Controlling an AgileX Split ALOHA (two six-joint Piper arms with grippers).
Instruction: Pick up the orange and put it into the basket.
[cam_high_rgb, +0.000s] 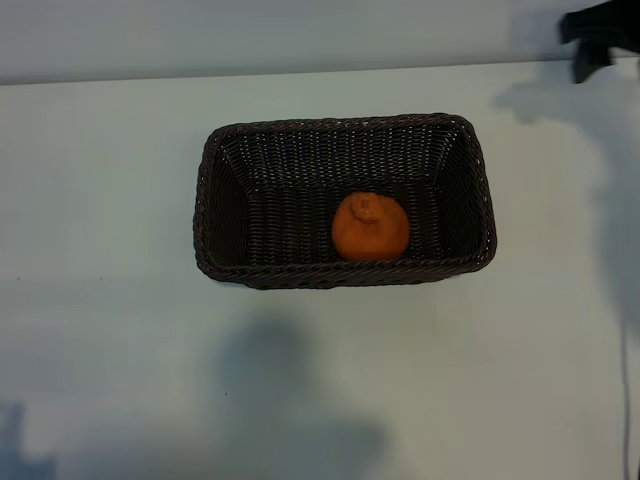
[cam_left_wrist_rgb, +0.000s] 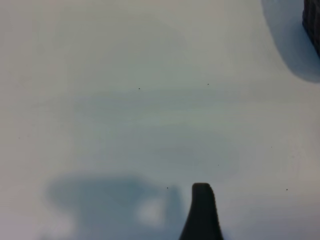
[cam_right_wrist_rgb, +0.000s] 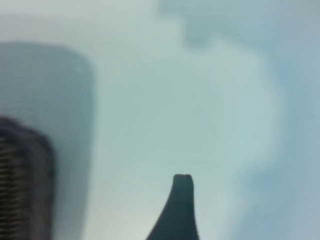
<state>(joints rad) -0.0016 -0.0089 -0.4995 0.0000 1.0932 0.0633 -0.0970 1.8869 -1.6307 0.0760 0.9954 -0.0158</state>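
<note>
The orange (cam_high_rgb: 370, 228) lies inside the dark brown wicker basket (cam_high_rgb: 345, 278), near its front wall and right of the middle, knob end up. My right gripper (cam_high_rgb: 598, 40) hangs at the far right corner of the table, well clear of the basket. The right wrist view shows one dark finger (cam_right_wrist_rgb: 181, 205) over bare table, nothing against it, and the basket's edge (cam_right_wrist_rgb: 20, 185) off to the side. My left gripper is outside the exterior view. Its wrist view shows a single finger (cam_left_wrist_rgb: 202, 212) above bare table, holding nothing, and a corner of the basket (cam_left_wrist_rgb: 312, 25) far off.
The white table (cam_high_rgb: 110, 200) stretches on all sides of the basket. Arm shadows fall on it in front of the basket (cam_high_rgb: 290, 400) and at the far right (cam_high_rgb: 560, 100).
</note>
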